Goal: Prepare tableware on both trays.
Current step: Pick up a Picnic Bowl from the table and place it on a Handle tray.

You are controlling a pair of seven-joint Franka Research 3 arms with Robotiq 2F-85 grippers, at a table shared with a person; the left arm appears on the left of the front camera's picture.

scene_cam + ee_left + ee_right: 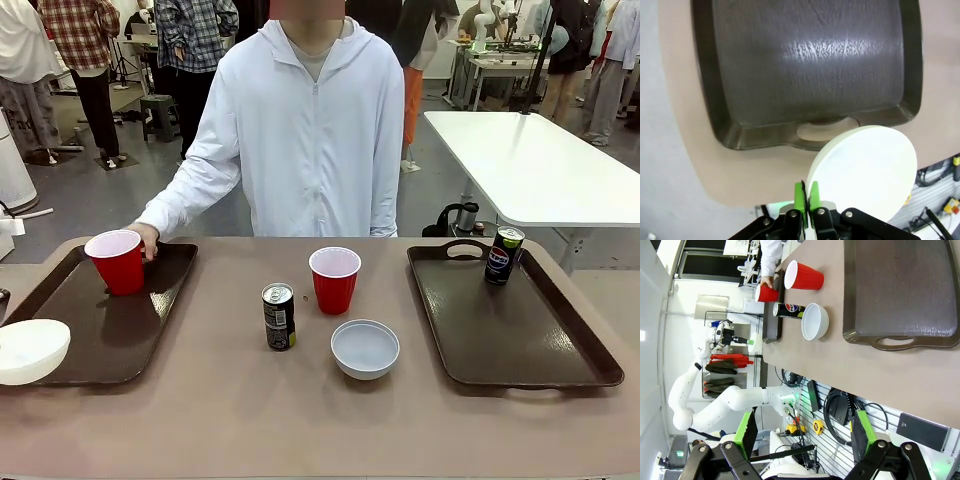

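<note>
Holding a whitish bowl (865, 170) by its rim: left tool (806, 192), green pads pinched together on the edge. The bowl is tilted over the near handle end of the left tray (810, 65), at the worktop's (220, 410) near-left corner. Can't tell if the bowl touches the tray. Right tool (805, 435): fingers spread wide, nothing between them, set back from the worktop's near edge, closest to the near handle of the right tray (900, 290). Left tray: one red cup (118, 262) upright at its far end, person's hand (148, 240) on the cup's far side. Right tray, by the worktop's right edge: one dark can (505, 255) upright at its far end, just beside the far handle. Between the trays, mid-worktop: second red cup (334, 280) upright, second can (278, 316) upright just beside it toward the left edge, second bowl (365, 348) upright, closer to the near edge and near the cup. All three stand apart.
</note>
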